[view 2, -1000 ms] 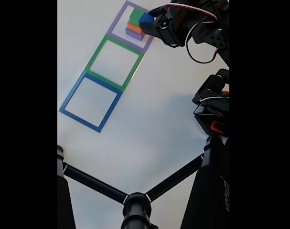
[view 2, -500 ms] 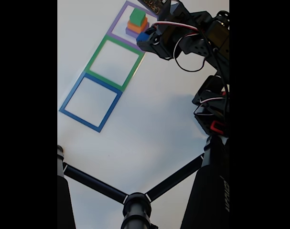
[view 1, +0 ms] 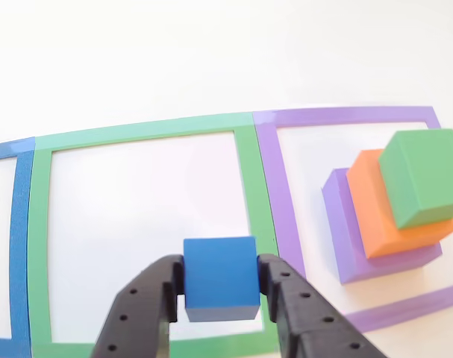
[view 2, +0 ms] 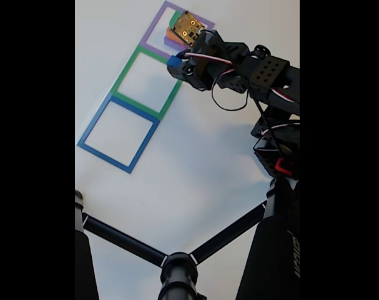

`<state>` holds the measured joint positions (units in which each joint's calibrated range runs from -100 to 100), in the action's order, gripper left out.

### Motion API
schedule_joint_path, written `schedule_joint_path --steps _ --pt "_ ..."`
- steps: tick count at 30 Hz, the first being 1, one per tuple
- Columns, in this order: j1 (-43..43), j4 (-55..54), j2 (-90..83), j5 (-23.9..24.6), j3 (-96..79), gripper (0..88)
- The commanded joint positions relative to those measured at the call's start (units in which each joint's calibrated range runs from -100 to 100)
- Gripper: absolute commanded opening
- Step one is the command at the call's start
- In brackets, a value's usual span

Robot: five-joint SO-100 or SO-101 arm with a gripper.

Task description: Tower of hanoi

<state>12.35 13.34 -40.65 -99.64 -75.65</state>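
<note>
In the other view, the black fingers (view 1: 220, 287) clamped the blue cube (view 1: 219, 277) at 6 o'clock, over the green square outline (view 1: 140, 133); at 3 o'clock, green block (view 1: 422, 175), orange block (view 1: 375, 209) and purple block (view 1: 345, 246) sat stacked inside the purple outline (view 1: 345, 116). In the fixed view, the blue cube (view 2: 174, 61) hung at 12 o'clock above the white surface (view 2: 195, 169).

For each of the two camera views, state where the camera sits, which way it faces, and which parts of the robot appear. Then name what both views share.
Other view: sits just behind the tool, looking forward and down at the blue cube, green outline and block stack; both fingers show.
Fixed view: high, looking down at the white table; arm shows.
Shared: cube, coloured outlines.
</note>
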Motion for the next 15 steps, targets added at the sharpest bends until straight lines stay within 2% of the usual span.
schedule_joint_path --steps 1,15 --pt "-1.5 -12.4 6.5 -0.4 0.1 8.9" --pt "-5.0 -36.7 27.2 -0.4 -0.5 9.0"
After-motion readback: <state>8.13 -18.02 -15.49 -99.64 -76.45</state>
